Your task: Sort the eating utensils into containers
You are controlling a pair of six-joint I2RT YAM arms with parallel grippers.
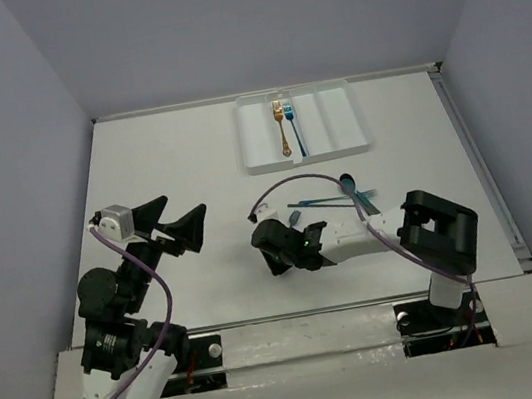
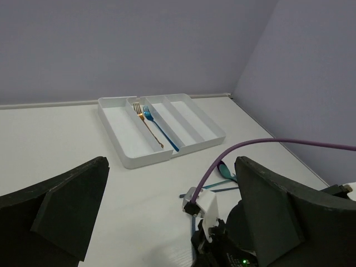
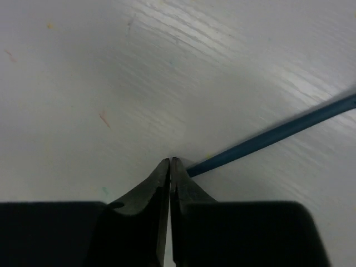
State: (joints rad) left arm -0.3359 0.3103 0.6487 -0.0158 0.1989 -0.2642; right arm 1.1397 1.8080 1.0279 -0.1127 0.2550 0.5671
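Note:
The white tray (image 1: 261,166) with its long containers stands at the table's far side. A gold fork (image 1: 281,126) and a blue fork (image 1: 294,130) lie in one middle compartment, also seen as gold fork (image 2: 148,125) and blue fork (image 2: 160,129). A teal spoon (image 1: 349,185) and thin blue and teal sticks (image 1: 322,204) lie on the table in front of the tray. My right gripper (image 3: 171,160) is shut, tips down at the table. A blue stick (image 3: 278,133) runs off from beside its right finger, not between the jaws. My left gripper (image 1: 177,226) hangs open and empty.
The right arm's purple cable (image 1: 289,186) arcs over the loose utensils. The right wrist (image 2: 222,245) sits low between my left fingers in the left wrist view. Grey walls close the table at the back and sides. The tray's outer compartments (image 2: 192,119) hold nothing.

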